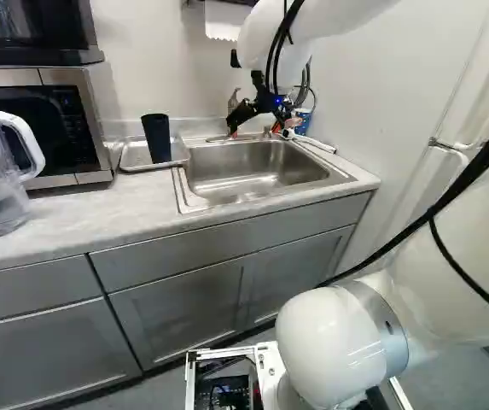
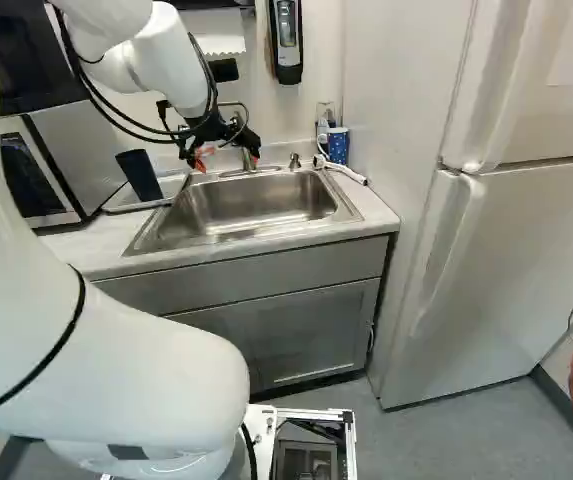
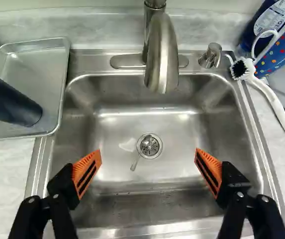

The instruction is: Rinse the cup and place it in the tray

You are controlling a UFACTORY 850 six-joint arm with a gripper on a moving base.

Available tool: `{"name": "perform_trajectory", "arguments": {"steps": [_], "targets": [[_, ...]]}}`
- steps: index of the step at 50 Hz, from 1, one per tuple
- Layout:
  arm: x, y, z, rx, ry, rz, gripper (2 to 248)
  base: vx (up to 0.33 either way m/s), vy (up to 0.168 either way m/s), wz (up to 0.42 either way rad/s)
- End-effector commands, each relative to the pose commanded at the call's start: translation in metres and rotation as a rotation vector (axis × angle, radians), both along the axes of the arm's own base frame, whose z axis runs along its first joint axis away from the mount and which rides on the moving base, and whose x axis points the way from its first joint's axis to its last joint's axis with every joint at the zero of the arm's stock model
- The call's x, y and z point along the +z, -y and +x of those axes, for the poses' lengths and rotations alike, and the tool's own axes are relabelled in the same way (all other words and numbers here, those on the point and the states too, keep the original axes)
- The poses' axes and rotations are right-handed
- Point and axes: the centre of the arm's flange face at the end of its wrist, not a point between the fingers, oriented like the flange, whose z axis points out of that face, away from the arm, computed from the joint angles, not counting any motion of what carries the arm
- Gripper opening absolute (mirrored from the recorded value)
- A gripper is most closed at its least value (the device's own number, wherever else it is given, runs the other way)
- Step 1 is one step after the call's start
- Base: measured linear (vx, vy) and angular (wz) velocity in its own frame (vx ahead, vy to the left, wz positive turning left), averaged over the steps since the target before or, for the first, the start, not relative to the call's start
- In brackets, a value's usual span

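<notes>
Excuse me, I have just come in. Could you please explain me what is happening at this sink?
A robot arm has its claw over the sink, open and holding nothing. The dark cup stands in the metal tray beside it, so the placing looks done; whether it was rinsed, I cannot tell. A spoon lies at the drain.

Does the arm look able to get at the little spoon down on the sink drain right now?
Probably yes. The open gripper faces the sink, nothing covers the spoon, and the faucet ends short of it in the wrist view, though it may crowd the wrist.
</notes>
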Motion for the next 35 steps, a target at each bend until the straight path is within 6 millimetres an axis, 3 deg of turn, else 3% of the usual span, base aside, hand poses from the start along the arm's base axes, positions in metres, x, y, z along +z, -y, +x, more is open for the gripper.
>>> {"name": "perform_trajectory", "arguments": {"steps": [35], "targets": [[0.0000, 0.0000, 0.0000, 0.000, 0.000, 0.000, 247, 0.000, 0.000, 0.000]]}}
